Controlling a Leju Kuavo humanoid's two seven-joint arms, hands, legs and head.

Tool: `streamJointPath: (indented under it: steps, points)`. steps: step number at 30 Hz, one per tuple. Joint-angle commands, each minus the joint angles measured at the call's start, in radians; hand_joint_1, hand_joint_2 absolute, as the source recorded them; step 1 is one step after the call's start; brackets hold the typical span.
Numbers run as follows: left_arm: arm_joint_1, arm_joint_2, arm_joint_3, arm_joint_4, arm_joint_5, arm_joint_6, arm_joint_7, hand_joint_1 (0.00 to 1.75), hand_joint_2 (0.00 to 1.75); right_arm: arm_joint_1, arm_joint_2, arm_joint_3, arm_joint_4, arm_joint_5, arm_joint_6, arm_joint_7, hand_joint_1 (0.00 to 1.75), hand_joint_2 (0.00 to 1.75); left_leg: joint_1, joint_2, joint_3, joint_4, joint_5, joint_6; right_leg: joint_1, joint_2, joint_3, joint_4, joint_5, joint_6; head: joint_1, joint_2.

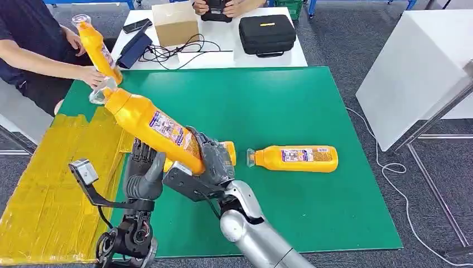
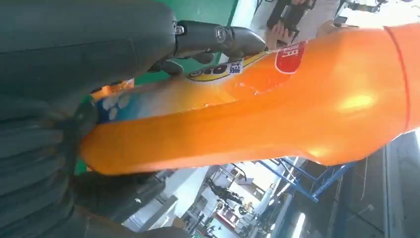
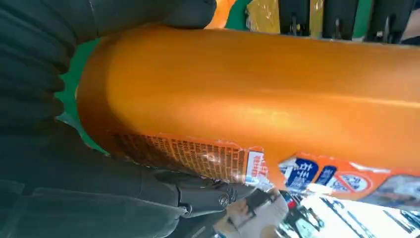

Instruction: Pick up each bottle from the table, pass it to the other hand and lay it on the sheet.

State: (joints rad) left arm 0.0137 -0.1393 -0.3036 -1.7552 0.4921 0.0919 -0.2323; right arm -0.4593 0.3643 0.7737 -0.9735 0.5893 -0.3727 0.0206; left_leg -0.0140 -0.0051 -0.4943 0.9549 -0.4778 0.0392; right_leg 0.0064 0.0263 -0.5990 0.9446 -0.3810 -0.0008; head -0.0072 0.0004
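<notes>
Above the counter's [image 1: 312, 100] left edge, a robot hand-off is under way: the right robot hand [image 1: 209, 162] holds an orange bottle [image 1: 153, 125] by its base end, body tilted, clear cap aimed up and out toward the far left corner. The left robot hand [image 1: 146, 167] sits just beside that grip, touching the bottle's lower side; its wrist camera shows the thumb [image 2: 218, 37] laid across the label and dark fingers [image 2: 119, 191] under the body, though whether it is closing round, or how firmly, cannot be told. The right wrist camera shows that hand's fingers [image 3: 198, 191] wrapped under the bottle's base. A second bottle [image 1: 295, 158] lies on its side on the green mat, right of the middle; part of a third [image 1: 227, 152] peeks out behind the right hand. A yellow sheet [image 1: 50, 184] hangs off the left edge. At the far left corner a person's hand [image 1: 92, 75] holds another bottle [image 1: 99, 50] upright. Done well, this step likely means the left hand clamps fully on the body before the right lets go, then the right withdraws along the bottle's axis so the tilted load does not swing or slip.
</notes>
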Motion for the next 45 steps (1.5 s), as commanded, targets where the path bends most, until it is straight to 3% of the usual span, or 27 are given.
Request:
streamJointPath:
  steps: [1,7,24,25,33,34,35,41,42,45]
  points:
    - [-0.053,-0.058,0.1,-0.018,-0.016,-0.006,0.033,0.0,1.75,-0.127,-0.015,0.429,0.172,-0.106,-0.018,0.025,1.75,1.75,0.001,0.001,0.002,0.0,-0.001,-0.002,0.001,0.0,0.002,0.0,-0.001,0.001,0.0,0.0]
    - [-0.001,-0.074,0.161,-0.07,-0.039,-0.026,0.024,0.0,1.75,-0.128,-0.015,0.541,0.127,-0.054,0.01,0.029,1.75,1.75,0.002,-0.001,0.006,-0.001,-0.002,-0.004,0.003,-0.004,0.006,-0.001,-0.003,0.002,0.0,0.0]
    - [0.001,-0.074,0.163,-0.072,-0.039,-0.027,0.024,0.0,1.75,-0.127,-0.015,0.54,0.125,-0.051,0.01,0.029,1.75,1.75,0.0,-0.002,0.0,-0.001,0.0,-0.002,0.001,-0.003,0.0,-0.001,-0.001,0.001,0.0,0.0]
    - [0.007,-0.078,0.165,-0.076,-0.045,-0.029,0.022,0.0,1.75,-0.122,-0.015,0.534,0.123,-0.026,0.017,0.017,1.75,1.75,0.002,-0.003,0.006,-0.001,-0.002,-0.005,0.003,-0.007,0.006,-0.001,-0.004,0.002,0.0,0.0]
    - [0.043,-0.079,0.175,-0.09,-0.051,-0.05,0.013,0.0,1.75,-0.044,-0.04,0.428,0.075,0.12,0.064,-0.004,1.75,1.75,0.002,-0.004,0.003,-0.002,-0.001,-0.003,0.002,-0.006,0.003,-0.002,-0.002,0.001,0.0,0.0]
    - [0.047,-0.079,0.175,-0.092,-0.039,-0.056,0.012,0.98,1.75,-0.034,-0.048,0.416,0.064,0.13,0.071,-0.005,1.75,1.75,0.001,-0.004,0.001,-0.002,0.0,-0.002,0.002,-0.005,0.001,-0.002,-0.001,0.001,0.0,0.0]
    - [0.049,-0.081,0.175,-0.094,-0.037,-0.055,0.01,1.75,1.75,-0.029,-0.053,0.409,0.057,0.132,0.074,-0.005,1.75,1.75,0.001,-0.003,0.0,-0.001,0.0,-0.002,0.002,-0.004,0.0,-0.002,-0.001,0.001,0.0,0.0]
    - [0.055,-0.082,0.167,-0.099,-0.027,-0.054,0.007,1.75,1.75,0.023,-0.083,0.327,0.069,0.172,0.062,-0.014,1.75,1.75,0.001,-0.004,0.001,-0.002,0.0,-0.002,0.002,-0.006,0.001,-0.002,-0.001,0.001,0.0,0.0]
    - [0.054,-0.084,0.166,-0.099,-0.028,-0.054,0.007,1.75,1.75,0.025,-0.081,0.319,0.078,0.176,0.059,-0.017,1.75,1.75,0.002,-0.008,0.007,-0.002,-0.002,-0.004,0.003,-0.012,0.008,-0.003,-0.005,0.002,0.0,0.0]
    - [0.048,-0.086,0.164,-0.097,-0.029,-0.054,0.007,1.75,1.75,0.03,-0.072,0.3,0.106,0.185,0.045,-0.022,1.75,1.75,0.001,-0.006,0.004,-0.002,-0.001,-0.003,0.003,-0.007,0.004,-0.003,-0.003,0.001,0.0,0.0]
